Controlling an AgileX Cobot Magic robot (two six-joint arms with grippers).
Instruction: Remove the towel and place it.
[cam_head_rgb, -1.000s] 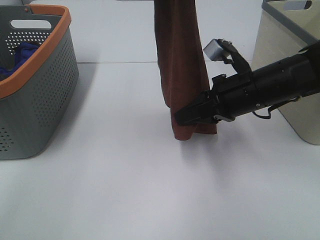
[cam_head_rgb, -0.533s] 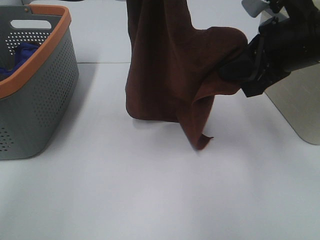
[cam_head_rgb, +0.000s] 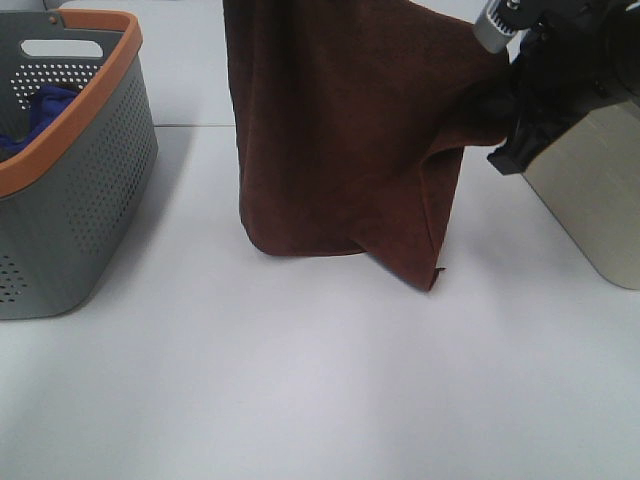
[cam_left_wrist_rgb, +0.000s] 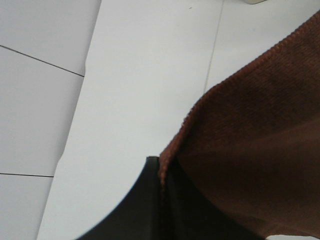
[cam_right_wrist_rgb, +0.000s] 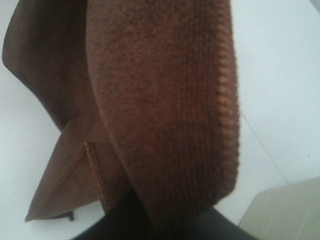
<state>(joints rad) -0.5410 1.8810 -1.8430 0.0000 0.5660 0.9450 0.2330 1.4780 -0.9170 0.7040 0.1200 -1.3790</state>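
The dark reddish-brown towel (cam_head_rgb: 340, 130) hangs spread out like a sheet over the white table, its lower corners just above or brushing the surface. My right gripper (cam_head_rgb: 488, 105) is shut on its upper right corner, beside the beige bin. The right wrist view shows the towel (cam_right_wrist_rgb: 160, 100) bunched in front of the dark jaws of the right gripper (cam_right_wrist_rgb: 165, 225). The towel's other upper corner runs out of the top of the exterior view. In the left wrist view my left gripper (cam_left_wrist_rgb: 162, 200) is shut on the towel's hemmed edge (cam_left_wrist_rgb: 250, 150).
A grey perforated basket with an orange rim (cam_head_rgb: 90, 170) stands at the left, with a blue cloth (cam_head_rgb: 40, 110) inside. A beige bin with a grey rim (cam_head_rgb: 590, 190) stands at the right, close behind the right arm. White table (cam_head_rgb: 300, 380) lies in front.
The right gripper has risen and moved right with a towel corner. The towel has gone from a narrow hanging bunch to a wide spread sheet, its left edge shifting left.
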